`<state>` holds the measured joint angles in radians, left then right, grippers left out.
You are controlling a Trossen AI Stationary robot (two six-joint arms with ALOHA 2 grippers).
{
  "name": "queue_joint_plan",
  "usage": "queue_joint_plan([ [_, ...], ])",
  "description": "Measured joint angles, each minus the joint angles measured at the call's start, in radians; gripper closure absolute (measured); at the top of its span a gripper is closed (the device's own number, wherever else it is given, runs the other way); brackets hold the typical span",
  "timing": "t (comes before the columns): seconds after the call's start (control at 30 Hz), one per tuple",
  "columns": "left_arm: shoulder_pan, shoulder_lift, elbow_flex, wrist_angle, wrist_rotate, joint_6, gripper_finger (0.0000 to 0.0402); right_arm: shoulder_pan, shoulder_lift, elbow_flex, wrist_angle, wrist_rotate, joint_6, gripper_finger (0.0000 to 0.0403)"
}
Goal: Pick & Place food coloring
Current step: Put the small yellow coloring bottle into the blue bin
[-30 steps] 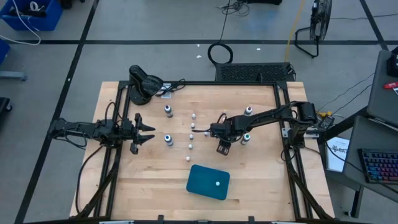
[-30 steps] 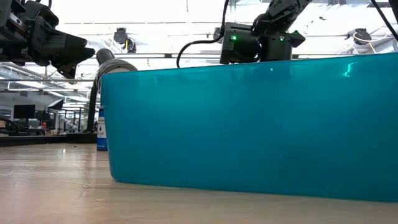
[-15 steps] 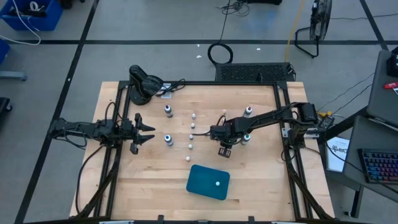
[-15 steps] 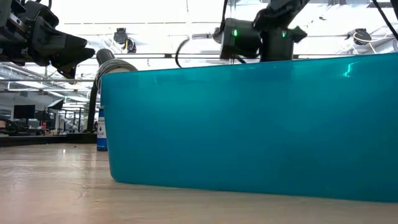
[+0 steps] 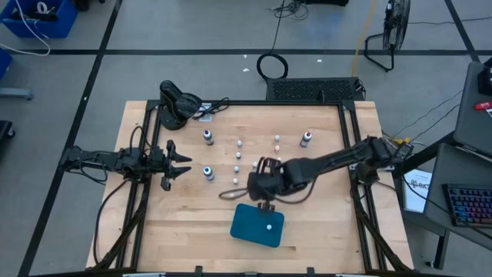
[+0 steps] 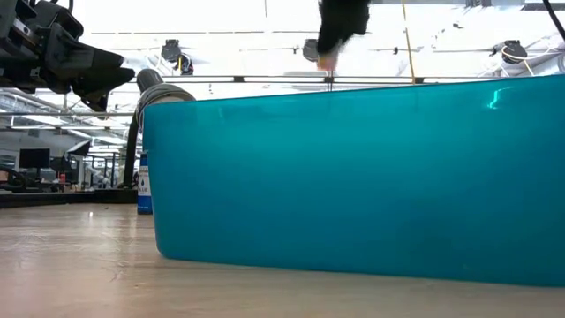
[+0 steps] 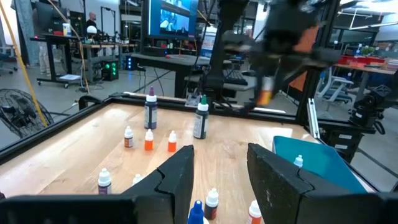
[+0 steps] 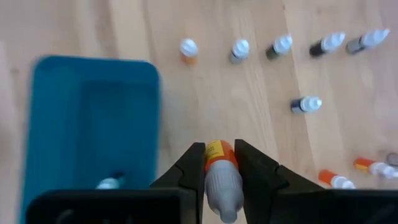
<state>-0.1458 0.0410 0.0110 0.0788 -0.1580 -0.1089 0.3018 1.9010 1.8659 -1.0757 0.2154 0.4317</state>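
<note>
One small orange dropper bottle (image 8: 219, 163) is clamped in the right gripper (image 8: 219, 163), near the teal tray's (image 5: 247, 224) edge. One whitish bottle (image 5: 268, 227) lies inside the tray. Four larger bottles (image 5: 207, 137) stand on the tabletop (image 5: 323, 215). The left gripper (image 5: 183, 164) hovers with fingers parted, holding nothing.

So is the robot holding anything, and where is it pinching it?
Yes. The right gripper holds a small orange food coloring bottle, jaws squeezing its body from both sides. The left gripper holds nothing.

Two dark jointed arms, looped black cables, each hand (image 8: 220, 163) with paired black fingers.
</note>
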Motion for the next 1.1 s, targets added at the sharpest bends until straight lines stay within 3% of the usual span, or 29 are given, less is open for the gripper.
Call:
queue_joint_plan([
  [0.17, 0.000, 0.000, 0.000, 0.000, 0.000, 0.000, 0.0249, 0.065, 0.157, 0.243, -0.113, 0.012, 0.005, 0.0347],
  [0.3, 0.000, 0.000, 0.000, 0.000, 0.000, 0.000, 0.0249, 0.086, 0.284, 0.371, -0.124, -0.051, 0.003, 0.0347],
  [0.67, 0.000, 0.000, 0.000, 0.000, 0.000, 0.000, 0.0249, 0.103, 0.486, 0.379, -0.080, -0.152, -0.050, 0.0347],
  [1.1, 0.000, 0.000, 0.000, 0.000, 0.000, 0.000, 0.0249, 0.119, 0.556, 0.379, -0.084, -0.193, -0.052, 0.0347],
])
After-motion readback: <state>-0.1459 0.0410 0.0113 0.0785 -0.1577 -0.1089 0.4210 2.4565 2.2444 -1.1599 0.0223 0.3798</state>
